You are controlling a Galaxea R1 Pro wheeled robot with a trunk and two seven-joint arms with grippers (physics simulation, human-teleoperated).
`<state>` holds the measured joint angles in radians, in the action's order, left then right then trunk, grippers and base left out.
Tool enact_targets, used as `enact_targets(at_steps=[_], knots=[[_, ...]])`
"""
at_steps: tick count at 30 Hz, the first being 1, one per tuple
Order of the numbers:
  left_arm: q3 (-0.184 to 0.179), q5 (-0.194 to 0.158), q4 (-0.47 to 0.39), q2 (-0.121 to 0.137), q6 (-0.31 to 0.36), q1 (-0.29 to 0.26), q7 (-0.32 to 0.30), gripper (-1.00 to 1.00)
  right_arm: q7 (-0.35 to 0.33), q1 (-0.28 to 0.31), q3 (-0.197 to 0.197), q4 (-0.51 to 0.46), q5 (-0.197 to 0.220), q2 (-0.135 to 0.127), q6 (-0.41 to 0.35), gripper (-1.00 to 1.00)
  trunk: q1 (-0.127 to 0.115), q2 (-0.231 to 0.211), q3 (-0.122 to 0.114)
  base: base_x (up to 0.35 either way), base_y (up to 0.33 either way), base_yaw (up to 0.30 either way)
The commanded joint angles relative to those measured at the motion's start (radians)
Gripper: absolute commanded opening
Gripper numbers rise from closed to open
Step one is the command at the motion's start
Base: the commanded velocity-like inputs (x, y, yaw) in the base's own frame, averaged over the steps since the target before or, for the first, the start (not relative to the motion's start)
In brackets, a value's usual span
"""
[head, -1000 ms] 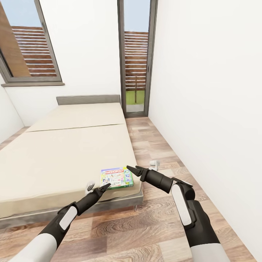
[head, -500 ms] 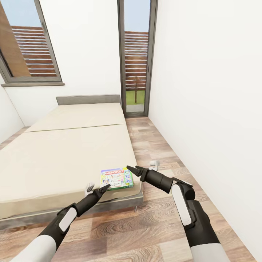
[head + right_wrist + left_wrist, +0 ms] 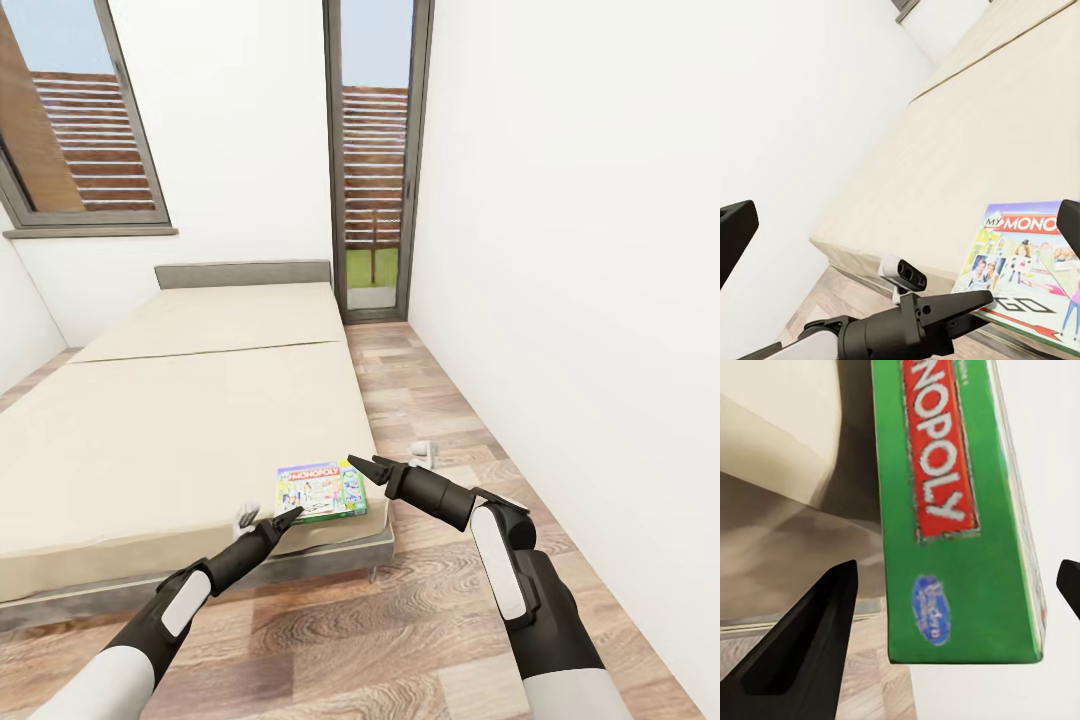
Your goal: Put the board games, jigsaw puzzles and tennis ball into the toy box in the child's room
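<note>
Head view shows your wide-open left gripper and right gripper flanking the Monopoly box; it rests on the corner of the bed.

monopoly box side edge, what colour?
Green, with a red Monopoly logo: board game, clearest in the left wrist view.

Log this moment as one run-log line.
stage: reaching | target: Monopoly board game on bed corner | left gripper: open, at box edge | right gripper: open, beside box
</note>
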<state>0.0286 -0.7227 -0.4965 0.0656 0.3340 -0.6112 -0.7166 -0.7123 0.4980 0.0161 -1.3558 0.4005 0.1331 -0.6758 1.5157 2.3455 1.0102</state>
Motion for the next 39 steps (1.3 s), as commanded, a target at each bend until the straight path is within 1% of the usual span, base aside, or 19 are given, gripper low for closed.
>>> enact_targets(at_steps=[1, 15, 16, 35, 39], knots=[[0.005, -0.018, -0.001, -0.001, 0.002, -0.024, -0.001, 1.0, 0.0, 0.001, -0.001, 0.0, 0.006, 0.0, -0.007, 1.0, 0.0, 0.0, 0.001, 0.0, 0.0, 0.0], [0.004, -0.018, -0.001, 0.0, 0.005, -0.024, -0.001, 1.0, 0.0, 0.001, -0.001, -0.001, 0.005, 0.0, -0.007, 1.0, 0.0, 0.0, 0.001, 0.0, 0.0, 0.0], [0.004, -0.018, -0.001, 0.0, 0.005, -0.024, -0.001, -1.0, 0.0, 0.001, -0.001, -0.001, 0.005, 0.0, -0.007, 1.0, 0.0, 0.0, 0.001, 0.0, 0.0, 0.0], [0.002, -0.017, -0.002, -0.001, 0.005, -0.024, -0.001, -1.0, 0.0, 0.001, -0.001, -0.001, 0.005, 0.0, -0.007, 1.0, 0.0, 0.0, 0.001, 0.0, 0.0, 0.0], [0.003, -0.017, -0.002, -0.001, 0.005, -0.024, -0.011, -1.0, 0.0, 0.001, -0.001, 0.0, 0.004, 0.0, -0.007, 1.0, 0.0, 0.0, 0.001, 0.0, 0.0, 0.0]])
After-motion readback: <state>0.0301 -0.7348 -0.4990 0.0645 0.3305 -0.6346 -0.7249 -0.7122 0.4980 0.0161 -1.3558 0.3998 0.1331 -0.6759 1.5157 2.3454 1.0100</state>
